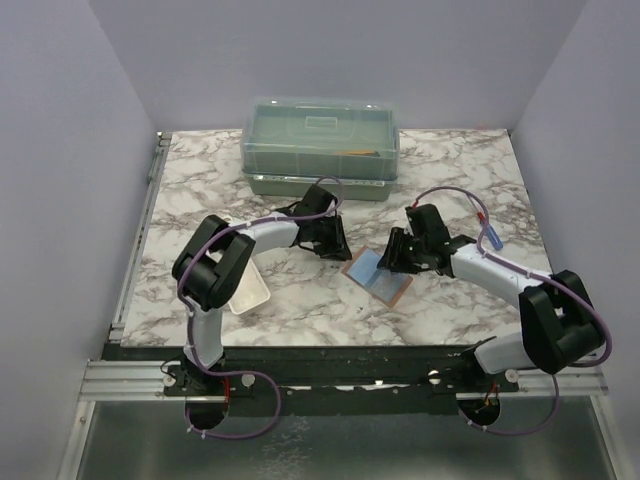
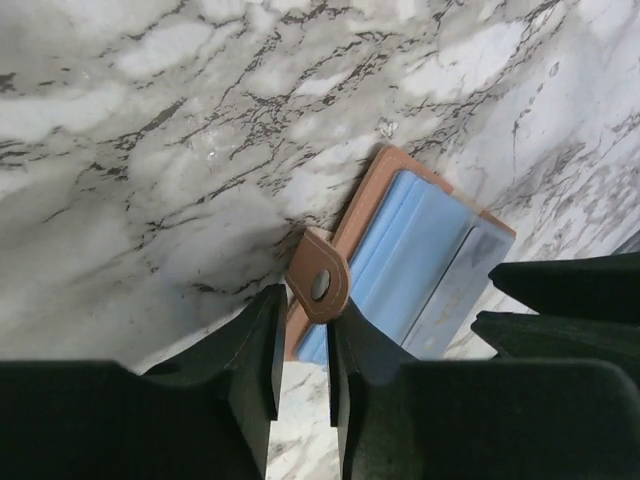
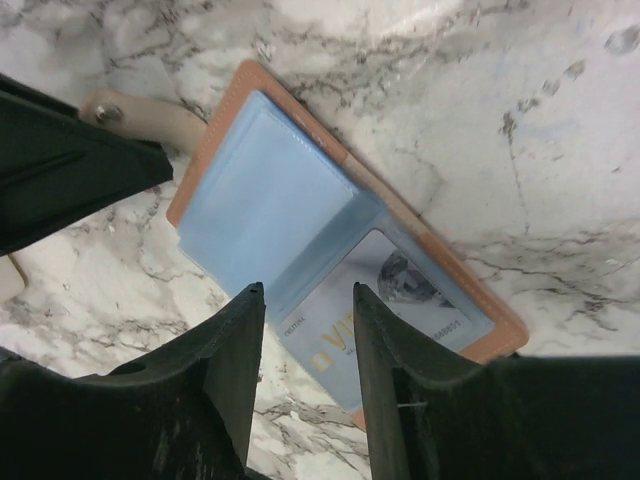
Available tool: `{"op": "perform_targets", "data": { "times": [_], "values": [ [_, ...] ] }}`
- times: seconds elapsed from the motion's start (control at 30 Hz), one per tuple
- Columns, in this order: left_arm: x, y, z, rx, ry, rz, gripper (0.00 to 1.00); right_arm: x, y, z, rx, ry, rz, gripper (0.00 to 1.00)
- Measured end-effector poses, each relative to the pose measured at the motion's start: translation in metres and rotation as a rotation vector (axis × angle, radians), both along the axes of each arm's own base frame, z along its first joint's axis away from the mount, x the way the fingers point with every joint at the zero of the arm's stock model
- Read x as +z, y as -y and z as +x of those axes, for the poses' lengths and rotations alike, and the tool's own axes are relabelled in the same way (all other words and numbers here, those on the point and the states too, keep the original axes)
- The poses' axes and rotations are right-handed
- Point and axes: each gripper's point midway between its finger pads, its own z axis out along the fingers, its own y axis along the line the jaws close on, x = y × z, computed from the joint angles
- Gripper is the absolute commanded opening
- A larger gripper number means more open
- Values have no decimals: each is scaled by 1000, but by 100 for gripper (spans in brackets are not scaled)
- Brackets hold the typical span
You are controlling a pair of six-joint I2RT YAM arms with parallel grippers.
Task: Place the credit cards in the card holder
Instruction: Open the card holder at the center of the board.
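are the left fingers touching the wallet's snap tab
Cannot tell. Left wrist view: snap tab sits at the tips of the left fingers, but no contact or gap shows plainly.

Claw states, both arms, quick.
Left claw: nearly closed at the wallet tab; whether it grips cannot be told.
Right claw: open above the card, holding nothing.

A translucent green lidded box point(image 1: 322, 140) stands at the far edge of a marble-patterned tabletop point(image 1: 200, 190), with something orange showing faintly through its wall. A white tray point(image 1: 250, 292) lies toward the near left, partly hidden. A small blue-and-red object point(image 1: 490, 238) rests near the right edge. Pale lilac walls point(image 1: 60, 150) enclose three sides.
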Motion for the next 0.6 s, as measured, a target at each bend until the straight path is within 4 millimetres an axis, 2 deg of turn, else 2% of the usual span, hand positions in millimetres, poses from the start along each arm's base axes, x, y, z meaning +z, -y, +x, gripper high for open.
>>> {"op": "perform_targets", "data": {
  "times": [0.13,0.23,0.3,0.37,0.43,0.5,0.57,0.6],
  "values": [
    [16,-14,2,-2,42,61,60,14,1,11,11,58,-19,48],
    [51,-42,-4,10,95,95,75,22,0,16,36,89,-23,48],
    [87,-71,-2,42,173,123,80,27,-3,19,57,104,-20,48],
    [112,-99,2,79,245,178,84,31,-6,21,80,118,-12,49],
    [132,-140,11,149,340,309,85,34,-9,21,103,126,-2,49],
    [136,-180,17,192,411,481,85,37,-13,20,130,130,11,49],
    [126,-210,17,179,435,625,86,39,-18,19,163,130,32,50],
    [115,-225,14,150,437,705,86,41,-21,18,180,131,43,50]
  ]
}}
